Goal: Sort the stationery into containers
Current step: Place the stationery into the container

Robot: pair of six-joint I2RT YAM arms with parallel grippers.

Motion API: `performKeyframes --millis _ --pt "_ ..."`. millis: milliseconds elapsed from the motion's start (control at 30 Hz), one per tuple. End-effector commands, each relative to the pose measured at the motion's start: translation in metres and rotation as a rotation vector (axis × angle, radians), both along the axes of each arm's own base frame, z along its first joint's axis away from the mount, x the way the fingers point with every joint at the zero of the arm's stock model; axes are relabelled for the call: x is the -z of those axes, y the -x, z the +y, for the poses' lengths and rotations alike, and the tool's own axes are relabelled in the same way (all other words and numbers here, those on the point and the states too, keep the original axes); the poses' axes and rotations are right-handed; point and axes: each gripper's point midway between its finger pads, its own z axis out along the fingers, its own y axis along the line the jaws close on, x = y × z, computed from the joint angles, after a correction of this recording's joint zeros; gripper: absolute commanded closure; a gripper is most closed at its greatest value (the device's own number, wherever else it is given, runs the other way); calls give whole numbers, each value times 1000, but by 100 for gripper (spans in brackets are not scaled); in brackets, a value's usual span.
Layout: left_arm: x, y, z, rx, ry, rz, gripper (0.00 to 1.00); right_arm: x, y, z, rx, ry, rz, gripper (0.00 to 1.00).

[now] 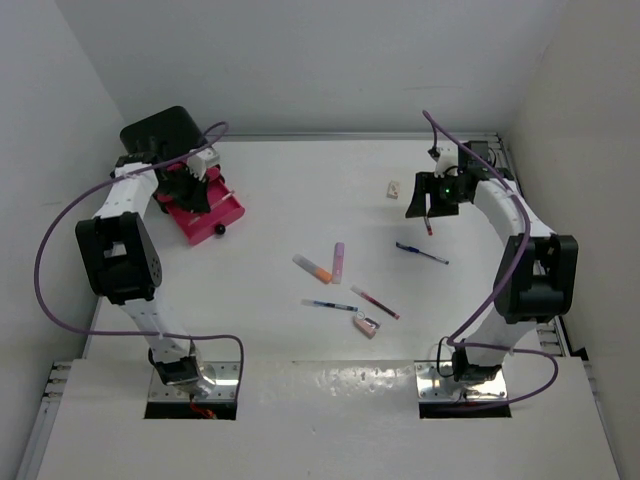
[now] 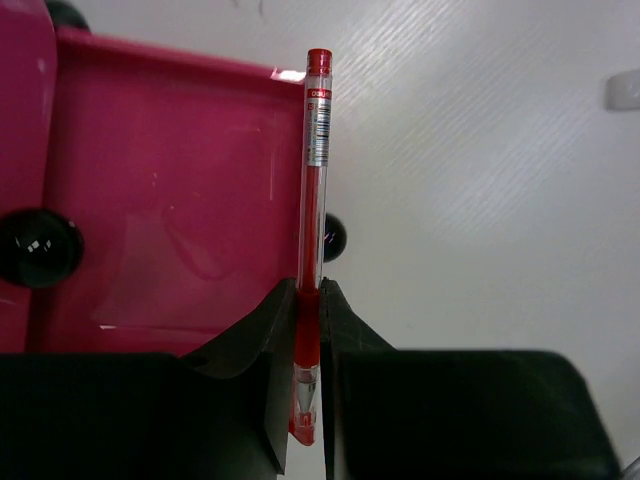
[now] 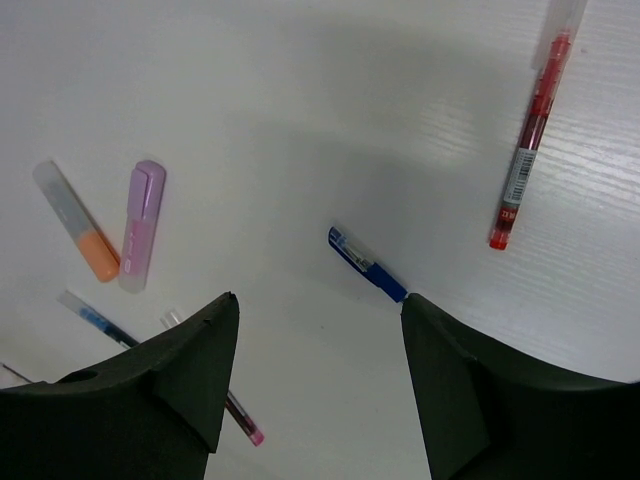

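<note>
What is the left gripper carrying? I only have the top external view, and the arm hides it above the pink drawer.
Observer: The left wrist view shows the left gripper shut on a red pen. It is held near one end, with most of its length sticking out ahead.
Operator: Is it over the drawer?
Observer: It lines up with the knob-side edge of the pink drawer, right beside the black knob, not over the middle.
Operator: And the right gripper?
Observer: The right wrist view shows the right gripper open with nothing between its fingers. It is above the table, with the end of a blue pen lying below the gap.
</note>
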Motion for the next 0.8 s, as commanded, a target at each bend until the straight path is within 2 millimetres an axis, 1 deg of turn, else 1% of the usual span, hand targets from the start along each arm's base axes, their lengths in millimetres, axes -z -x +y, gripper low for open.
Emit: performKeyframes --millis 0,67,100,300,433,500,533,600,633,667,700,733,767 --pt "18 -5 21 -32 -9 -6 100 -17 -15 4 -16 -15 -68 35" --pt "21 -10 28 -74 -1 -15 100 -17 -14 4 -15 -16 -68 35" --pt "20 -17 31 -89 -5 -41 100 -17 -13 4 -14 -17 -65 35" --pt "24 -36 36 -104 -50 -84 100 -16 -11 5 -14 -19 -62 35" --pt "39 -41 42 -113 -80 -59 100 -17 -11 4 -13 -18 -65 34" --pt "43 -39 43 -106 -89 -46 96 -17 -11 3 -13 -12 -67 34" --pt "43 -39 44 -107 -91 -46 92 -17 -12 3 -12 -9 -69 34" --pt "43 -37 44 -103 -106 -44 87 -17 -11 4 -17 -9 -69 34" --pt "43 -36 43 -97 -110 -44 80 -17 -11 3 -15 -7 -68 34" --pt "42 -36 42 -90 -111 -48 75 -17 -11 3 -12 -9 -70 33" --pt "38 -36 38 -78 -104 -59 72 -16 -10 3 -12 -11 -64 33" --pt "35 -35 36 -69 -103 -65 65 -16 -10 4 -11 -12 -66 33" --pt "29 -35 33 -52 -104 -80 61 -16 -10 3 -11 -12 -67 33"
